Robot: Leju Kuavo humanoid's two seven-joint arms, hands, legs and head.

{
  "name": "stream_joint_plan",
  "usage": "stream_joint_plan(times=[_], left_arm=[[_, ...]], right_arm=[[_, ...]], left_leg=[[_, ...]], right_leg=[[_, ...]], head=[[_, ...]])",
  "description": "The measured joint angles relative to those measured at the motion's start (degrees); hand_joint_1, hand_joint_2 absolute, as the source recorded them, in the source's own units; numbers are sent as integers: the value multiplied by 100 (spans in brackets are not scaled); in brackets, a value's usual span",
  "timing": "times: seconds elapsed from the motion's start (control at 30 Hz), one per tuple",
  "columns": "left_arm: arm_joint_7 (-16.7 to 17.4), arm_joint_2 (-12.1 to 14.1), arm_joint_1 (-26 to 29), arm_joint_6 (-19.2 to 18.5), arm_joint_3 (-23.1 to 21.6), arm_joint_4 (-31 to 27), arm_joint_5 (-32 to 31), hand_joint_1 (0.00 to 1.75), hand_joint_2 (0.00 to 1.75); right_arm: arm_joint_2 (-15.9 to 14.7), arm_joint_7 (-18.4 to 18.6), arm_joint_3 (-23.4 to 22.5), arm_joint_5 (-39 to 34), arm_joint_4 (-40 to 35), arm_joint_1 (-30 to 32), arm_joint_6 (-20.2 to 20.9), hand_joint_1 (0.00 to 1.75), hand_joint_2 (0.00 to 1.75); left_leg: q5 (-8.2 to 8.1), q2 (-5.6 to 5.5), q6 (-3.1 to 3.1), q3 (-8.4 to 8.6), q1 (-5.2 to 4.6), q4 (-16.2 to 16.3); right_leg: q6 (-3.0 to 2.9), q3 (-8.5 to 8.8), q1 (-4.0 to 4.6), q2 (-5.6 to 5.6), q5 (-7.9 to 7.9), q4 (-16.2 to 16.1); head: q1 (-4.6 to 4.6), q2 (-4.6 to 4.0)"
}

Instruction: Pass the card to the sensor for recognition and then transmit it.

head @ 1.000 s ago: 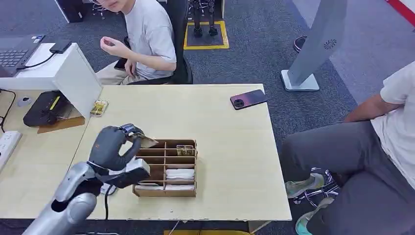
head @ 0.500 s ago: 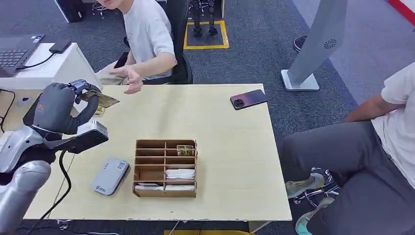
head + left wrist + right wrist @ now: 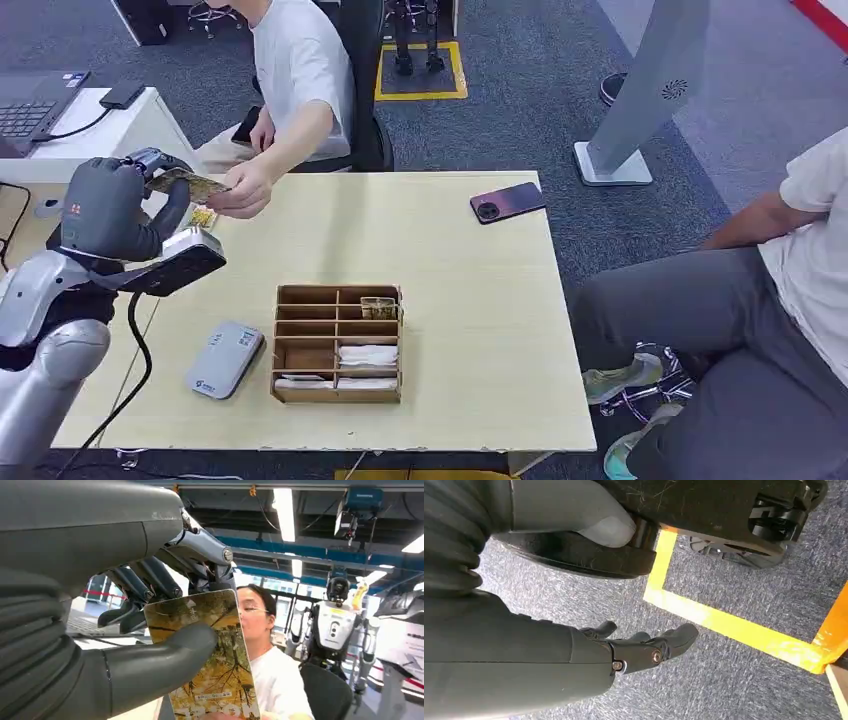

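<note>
1. While our left hand is raised off the far-left corner of the table, we pinch the card between thumb and fingers; in the left wrist view the thumb lies across its leaf-patterned face, with the darker fingers behind it.

2. At the card's free end, a seated person's hand reaches in from beyond the table's far edge and appears to touch or take hold of it, so we judge the handover is under way but not finished, since we have not let go.

3. Our right hand hangs over grey carpet beside a yellow floor line, its fingers loosely curled and holding nothing.

4. On the table, toward the near-left, the grey sensor lies flat, well apart from the card; we cannot tell from these pictures whether it has read the card, though the card's place at the person's hand suggests that step is behind us.

5. Just right of the sensor on the table stands a wooden organiser, and a phone lies near the far-right edge.

6. What is left, as we judge it: release the card once the person holds it firmly.
</note>
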Motion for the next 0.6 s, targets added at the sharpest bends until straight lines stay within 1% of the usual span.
stream_joint_plan(times=[0.13,0.2,0.37,0.57,0.6], left_arm=[[288,-127,3,276,0,221,-590,175,175],[345,-223,8,410,0,399,-727,175,175],[373,-358,43,544,0,666,-762,175,175],[365,-420,69,544,0,767,-756,175,175],[365,-424,73,544,0,778,-753,5,175]], right_arm=[[0,26,55,50,0,-2,2,0,175],[0,26,81,68,0,-1,2,0,175],[0,26,107,83,0,0,2,0,175],[0,50,109,81,0,-2,2,0,175],[0,50,109,81,0,-2,2,0,175]], left_leg=[[0,0,0,0,0,0],[0,0,0,0,0,0],[0,3,0,0,0,0],[0,2,0,-2,0,0],[0,2,0,-2,0,0]], right_leg=[[0,-1,0,0,0,0],[0,0,0,0,0,0],[0,-1,0,4,1,0],[0,-1,0,4,0,0],[0,-2,0,4,0,0]], head=[[-2,0],[-2,0],[-2,0],[-2,0],[-2,0]])
